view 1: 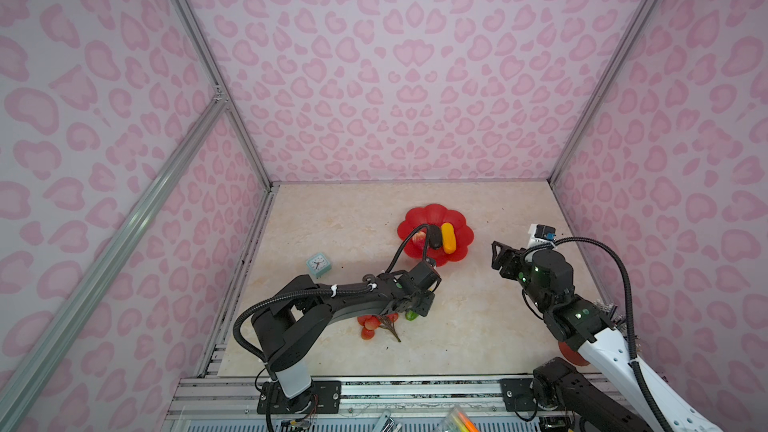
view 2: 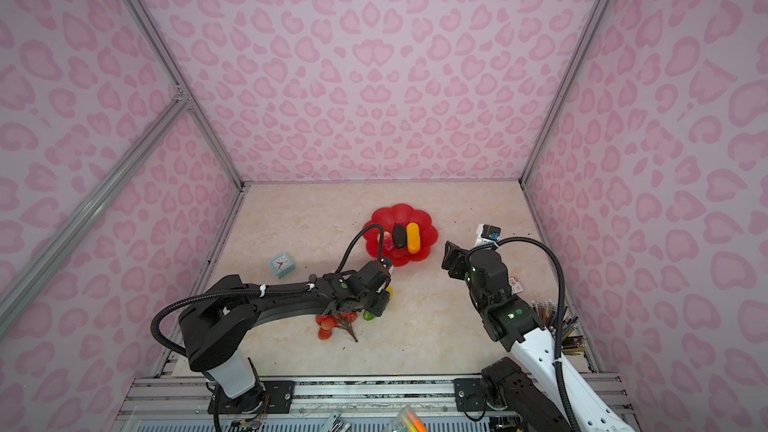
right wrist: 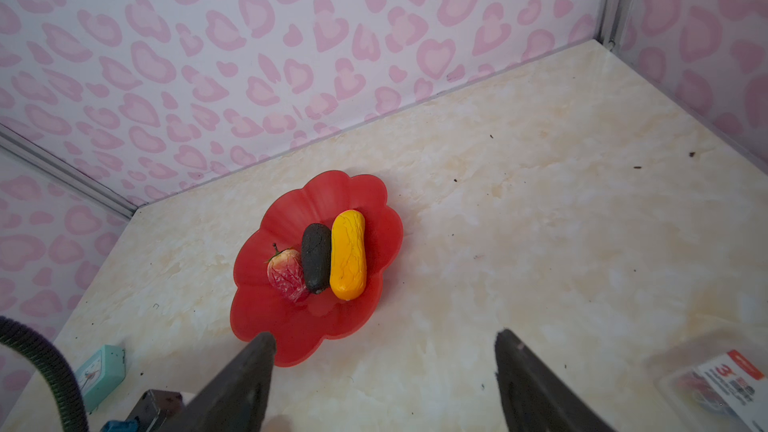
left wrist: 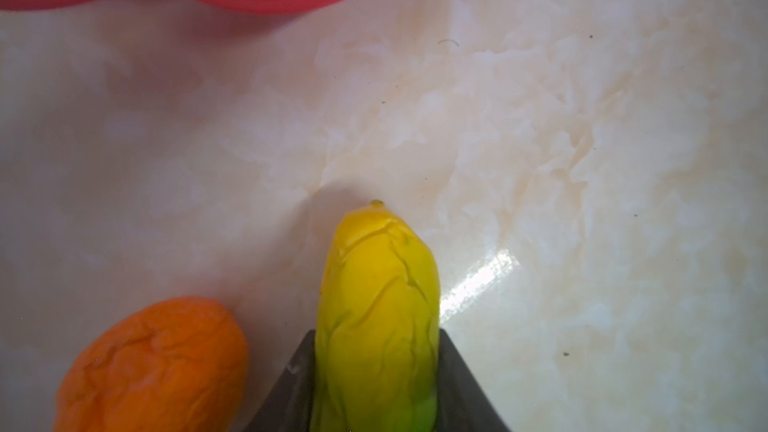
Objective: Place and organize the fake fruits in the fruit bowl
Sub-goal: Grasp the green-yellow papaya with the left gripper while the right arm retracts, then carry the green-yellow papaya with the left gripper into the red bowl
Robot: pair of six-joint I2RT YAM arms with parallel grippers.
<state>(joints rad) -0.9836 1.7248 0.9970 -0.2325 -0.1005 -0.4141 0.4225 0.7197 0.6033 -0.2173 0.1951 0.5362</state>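
Clamped on the green-yellow oblong (left wrist: 376,305): the left pincer (left wrist: 376,367), with its dark fingers (left wrist: 297,371) cut off at the edge of the wrist view and the fruit's yellow tip pointing out over the table. Impossible to tell whether the fruit is lifted or resting. Just beside it, the orange tangerine (left wrist: 158,367), wrinkled, partly cut off, on the table and apart from the bowl's rim. In both top views, this pincer hidden under its own wrist, only a green end and a bit of yellow of the held fruit peeking out, tangerine hidden altogether. Under the left arm (view 1: 332,305), the red grape bunch (view 1: 370,326), half covered, brown stem sticking out toward the front edge. Wide apart and holding nothing: the right pincer (right wrist: 384,338), hovering over the table, right of the bowl in both top views. Inside the fruit bowl (right wrist: 316,201), a red flower-shaped dish: three fruits in a row, touching, namely the strawberry-like one (right wrist: 286,274), the dark avocado (right wrist: 316,257) and the yellow-orange oblong (right wrist: 348,255). Left of the bowl, a teal clock (view 1: 318,264). Near the right wall, a white box (view 1: 538,234); a clear packet (right wrist: 727,380), blurred and cut off; a red round object (view 1: 571,353) mostly hidden behind the right arm (view 1: 602,347). Glossy pale marbled tabletop (view 1: 332,222), speckled with dark crumbs. Pink heart-spotted walls (view 1: 415,76) on three sides, aluminium frame posts (view 1: 208,56) in the corners.
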